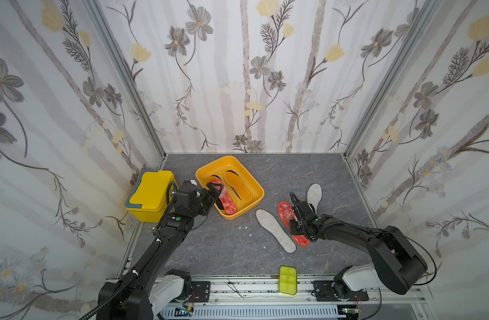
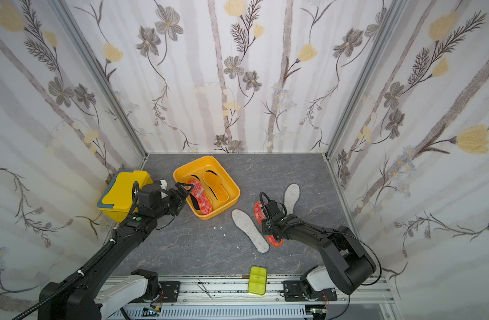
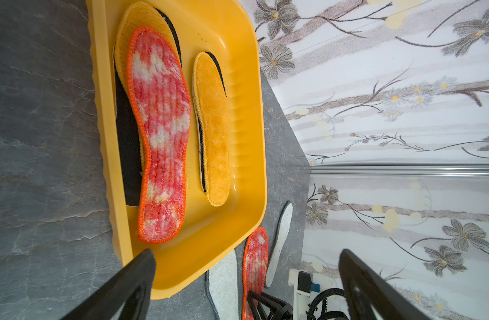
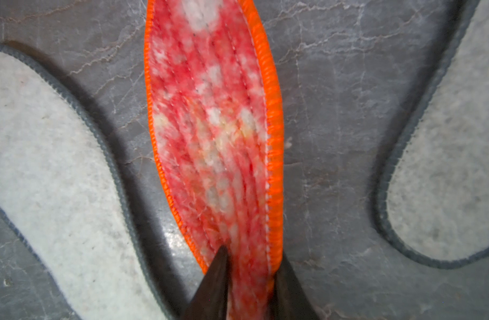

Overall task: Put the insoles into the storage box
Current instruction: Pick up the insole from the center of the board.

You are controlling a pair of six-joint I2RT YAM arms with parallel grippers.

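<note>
1. My right claw [image 4: 251, 257] is gripping the red mottled insole [image 4: 215, 124]. It is lying on the table [image 1: 210, 249], to the right of the storage box [image 1: 247, 209] and nearer the robot's base. The fingers are squeezing across its width, so the pad is bowing up between them.
2. Its long axis is running roughly parallel to the insoles lying in the box, so I am judging that a sideways carry needs little turning.
3. The right arm is much the nearer. My left claw [image 1: 217, 189] is hanging wide open and empty at the box's left rim, which could crowd the drop.
4. One grey felt insole [image 1: 275, 230] is lying flat between the gripped one and the box. The other felt insole [image 1: 314, 195] is lying beyond it, away from the box. I am planning to lift clear over the first and over the rim.
5. Inside the box, two yellow insoles [image 1: 237, 187] are sitting on black ones, and a second red insole is lying on one of the yellow ones. Bare floor is showing along the box's right wall.
</note>
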